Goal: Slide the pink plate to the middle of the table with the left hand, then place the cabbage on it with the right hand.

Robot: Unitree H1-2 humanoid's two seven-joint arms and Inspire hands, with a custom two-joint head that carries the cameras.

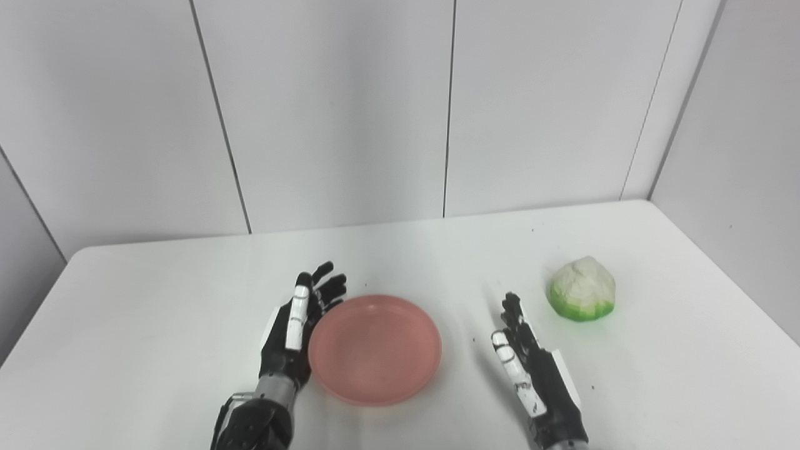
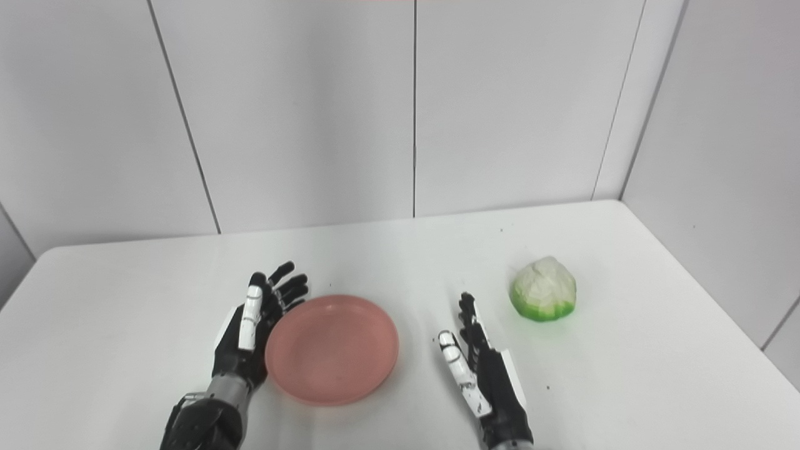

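1. Fingers point(image 1: 299, 312) of the left hand point(image 1: 294, 337) are spread and straight, holding nothing; palm side sits against the left rim of the pink plate point(image 1: 375, 350), touching or as good as.
2. Right hand point(image 1: 531, 369) is likewise open w/ fingers extended, empty, resting low near the table point(image 1: 156, 325), between plate and cabbage point(image 1: 582, 289), apart from both.
3. Plate lies flat, right way up, roughly mid-table left to right, toward the near edge. Looks like the slide is about done, by my read.
4. Cabbage sits far-right of the plate, well apart from it, just beyond the right hand's fingertips.
5. Risks: an extra shove from the left hand could send the plate past centre, or toward the right hand. Light plate, smooth top, so it probably skids easily.
6. Risk w/ the cabbage: rounded, lumpy; an off-centre grasp could roll it away toward the right edge, or it slips out on the way over.
7. Orientation: plate is round, no long axis. Cabbage is dome-like, pale top up, green base down; slightly wider left-right than tall, no clear pointing direction.
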